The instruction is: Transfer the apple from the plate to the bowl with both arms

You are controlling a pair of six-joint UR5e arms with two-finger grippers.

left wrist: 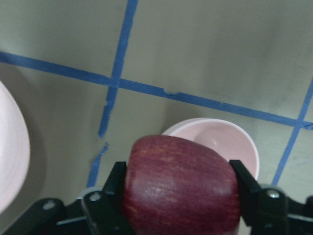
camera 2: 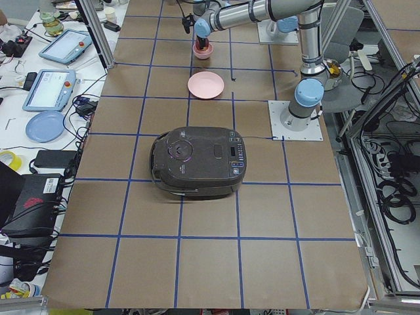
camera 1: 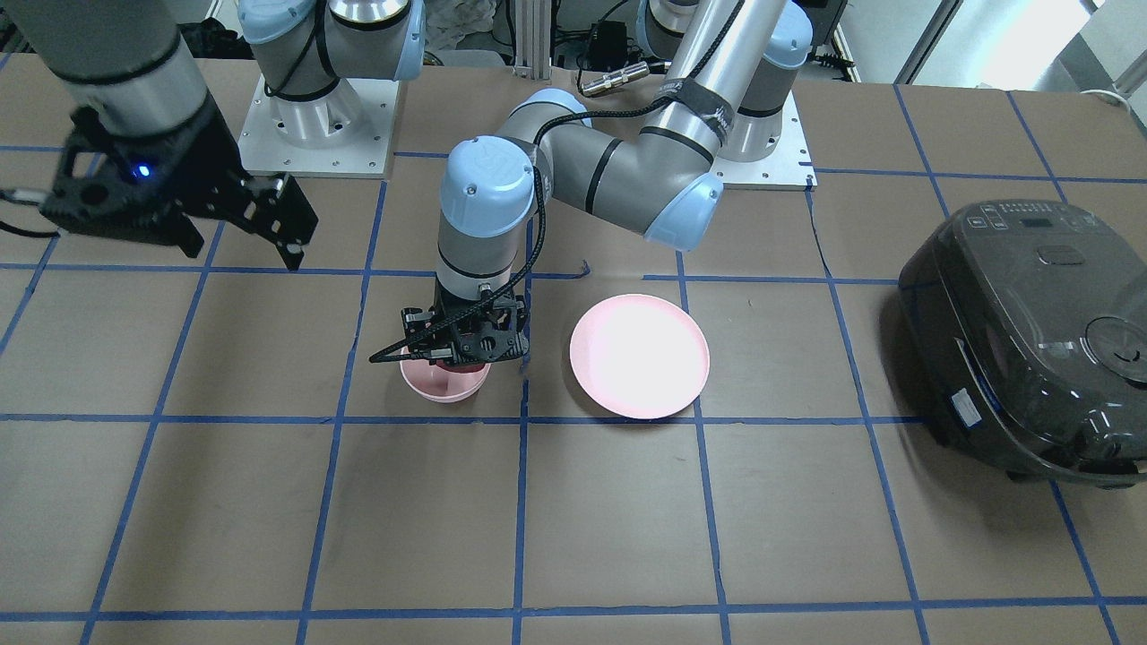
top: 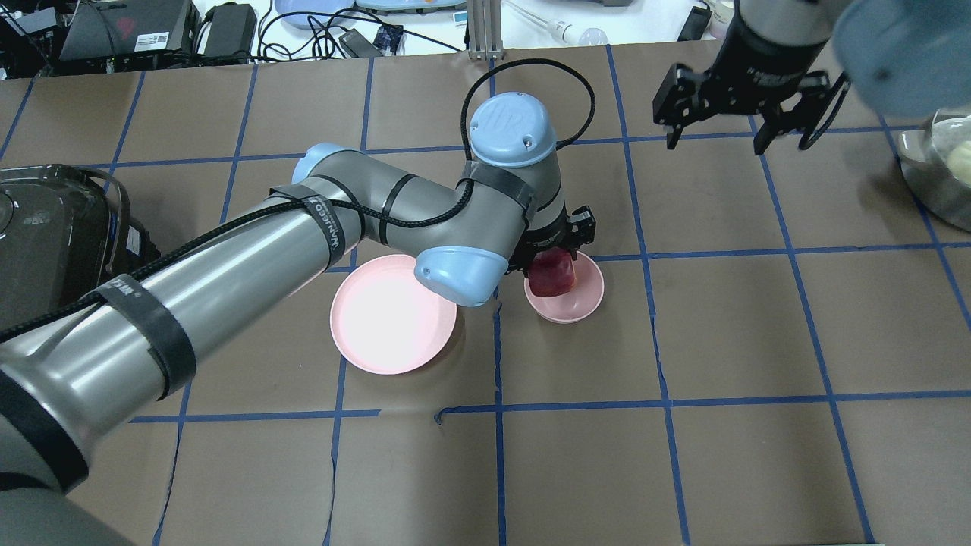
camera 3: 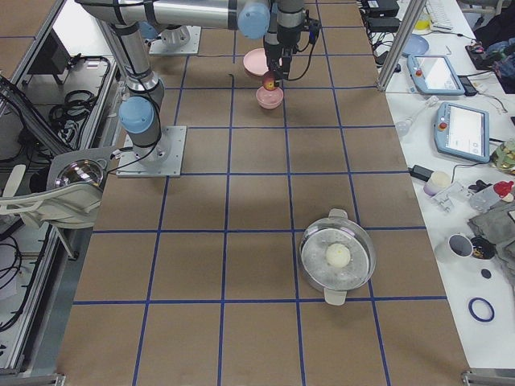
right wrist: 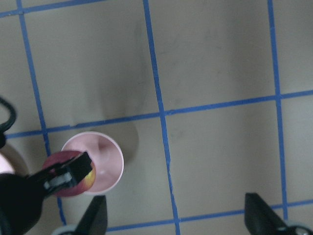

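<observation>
1. The apple (top: 551,274) is gripped by the left pincer (camera 1: 466,345), whose jaws are clenched on its two sides, as is seen plainly in the left wrist view.
2. The apple is held just above the bowl (top: 580,307), over the part of its rim toward the plate, and is not resting in it.
3. Nothing is seen lying inside the bowl; its pale pink inside is shown bare in both wrist views.
4. The plate (top: 393,315) is set on the bench (camera 1: 627,537) just beside the bowl, apart from it, and nothing is carried on it.
5. The right pincer (top: 717,133) is held raised, well apart from the bowl on the side away from the plate; its jaws are spread wide and nothing is grasped.
6. A black rice cooker (camera 1: 1030,340) with its lid down is placed well apart from the bowl, beyond the plate.
7. A steel pot (camera 3: 338,256) is placed well apart from the bowl, on the side opposite the plate; a pale round item is seen inside it.
</observation>
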